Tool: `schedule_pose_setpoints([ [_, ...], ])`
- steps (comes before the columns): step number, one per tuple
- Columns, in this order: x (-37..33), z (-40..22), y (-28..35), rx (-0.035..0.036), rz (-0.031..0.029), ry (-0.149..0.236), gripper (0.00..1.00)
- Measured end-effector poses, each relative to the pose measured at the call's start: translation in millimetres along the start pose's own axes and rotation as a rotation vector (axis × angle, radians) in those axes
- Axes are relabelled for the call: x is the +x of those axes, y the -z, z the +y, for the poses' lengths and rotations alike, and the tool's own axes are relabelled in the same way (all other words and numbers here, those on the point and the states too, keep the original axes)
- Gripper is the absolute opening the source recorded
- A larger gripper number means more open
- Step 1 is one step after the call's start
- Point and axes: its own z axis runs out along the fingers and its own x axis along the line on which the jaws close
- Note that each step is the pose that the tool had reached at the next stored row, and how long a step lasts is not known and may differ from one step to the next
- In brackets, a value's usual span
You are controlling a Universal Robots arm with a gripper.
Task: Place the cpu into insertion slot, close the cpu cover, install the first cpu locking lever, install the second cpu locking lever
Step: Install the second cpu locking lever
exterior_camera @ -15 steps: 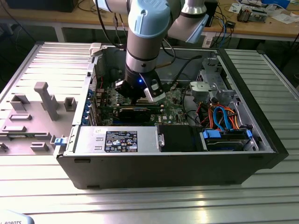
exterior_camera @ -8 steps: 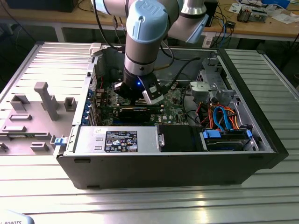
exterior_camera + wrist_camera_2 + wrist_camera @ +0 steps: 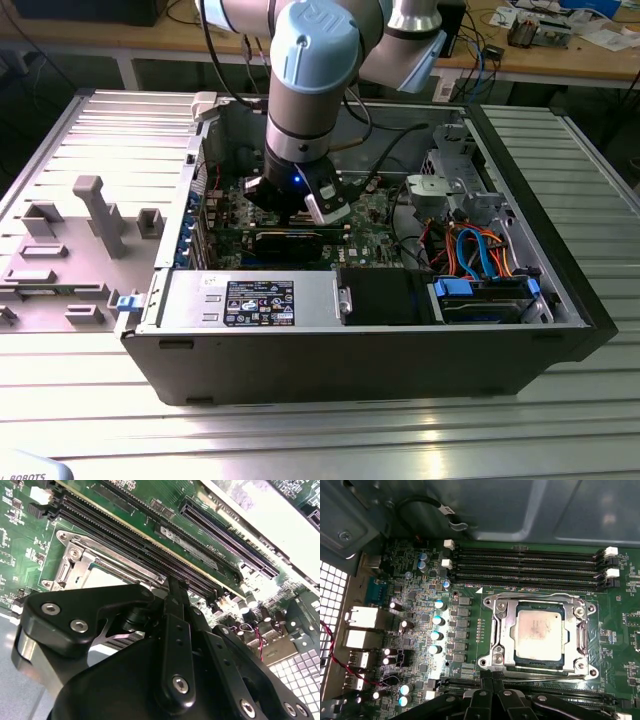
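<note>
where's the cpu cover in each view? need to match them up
Exterior view: hidden under the gripper.
First wrist view: cpu cover lies shut around the cpu.
Second wrist view: cpu cover just beyond the gripper.
Shared landmark: long black memory slots alongside it.

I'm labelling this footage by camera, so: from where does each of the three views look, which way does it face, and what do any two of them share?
Exterior view: off the arm, above and in front of the open computer case, looking down into it; the arm and gripper hang over the motherboard.
First wrist view: on the wrist, looking down at the cpu seated under the cpu cover; black gripper parts edge the picture.
Second wrist view: on the wrist, looking obliquely across the board past the gripper's linkage.
Both wrist views show the socket and long black slots.
</note>
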Motion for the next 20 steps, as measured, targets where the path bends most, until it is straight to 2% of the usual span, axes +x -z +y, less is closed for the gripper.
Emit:
schedule_pose_setpoints([
  [20,3.0,0.0,-4.2,-0.0006,0.0,0.0,0.11],
])
